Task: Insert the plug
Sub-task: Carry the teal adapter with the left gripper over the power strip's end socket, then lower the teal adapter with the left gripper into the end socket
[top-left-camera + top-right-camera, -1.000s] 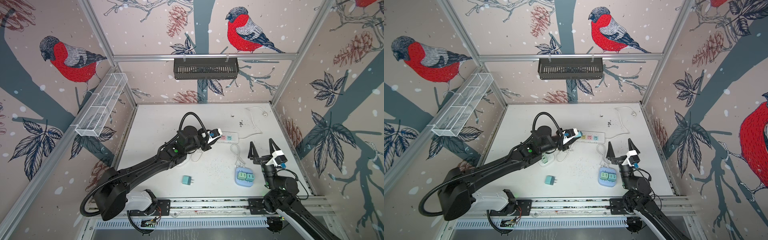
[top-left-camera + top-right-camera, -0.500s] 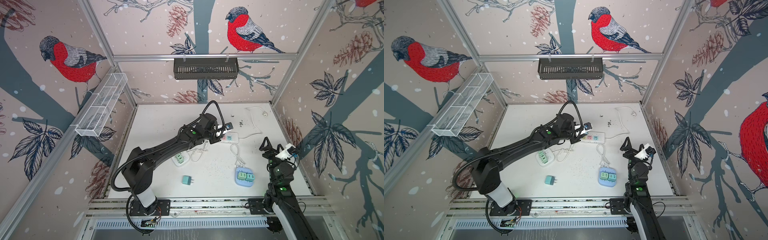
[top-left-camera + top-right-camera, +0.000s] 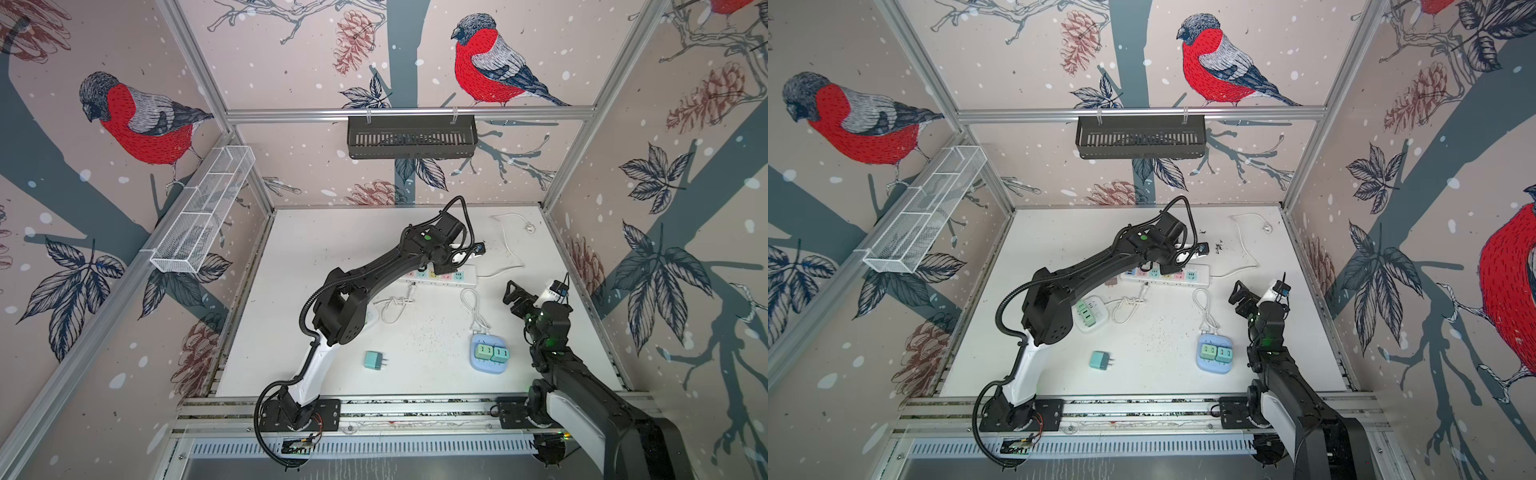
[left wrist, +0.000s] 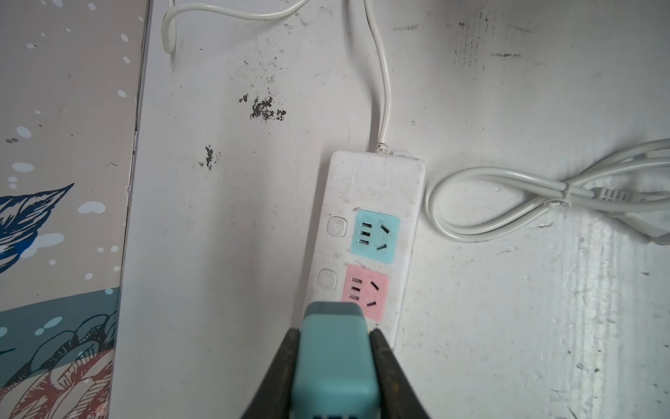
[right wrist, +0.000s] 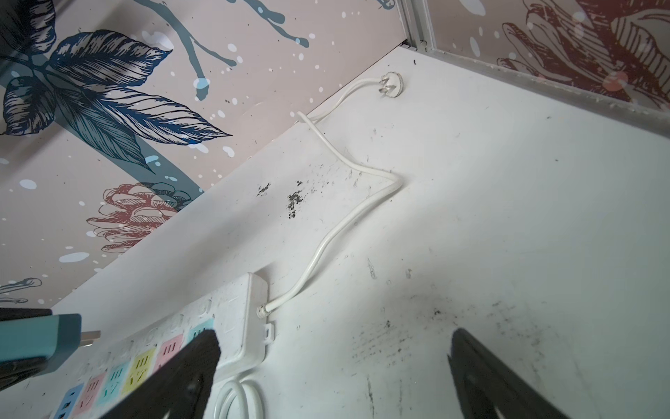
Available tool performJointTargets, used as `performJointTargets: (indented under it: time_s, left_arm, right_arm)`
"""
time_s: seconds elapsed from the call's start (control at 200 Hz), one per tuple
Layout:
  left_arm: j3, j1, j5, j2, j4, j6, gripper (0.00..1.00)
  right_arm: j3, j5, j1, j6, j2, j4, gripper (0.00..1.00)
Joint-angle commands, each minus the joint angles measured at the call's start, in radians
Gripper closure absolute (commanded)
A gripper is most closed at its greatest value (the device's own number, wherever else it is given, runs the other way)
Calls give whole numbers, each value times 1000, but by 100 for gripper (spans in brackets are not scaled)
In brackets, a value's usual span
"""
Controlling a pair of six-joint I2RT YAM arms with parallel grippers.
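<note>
Fingers: we see the left pair clamped tight on the plug.
Plug: hanging over the strip, near the back edge of the bench, prongs not in.
Change: we lowered it over the strip. We judge that only aligning and pressing down remain.
Right gripper: wide open, empty.

The teal plug, prongs bare, hangs just above the white power strip by its pink socket; the strip lies flat on the table.
</note>
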Motion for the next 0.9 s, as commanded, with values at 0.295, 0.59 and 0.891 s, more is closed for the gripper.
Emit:
performJointTargets:
  time_s: [0.295, 0.59, 0.891]
  left_arm:
    - [311, 16, 93, 216, -189, 180, 100]
    - [312, 20, 240, 233, -160, 182, 100]
    - [345, 19, 237, 289, -156, 155, 100]
  right_arm:
    - [8, -22, -4, 2, 16, 44, 3]
    - [10, -28, -4, 2, 25, 50, 3]
    - [3, -25, -5, 2, 12, 54, 3]
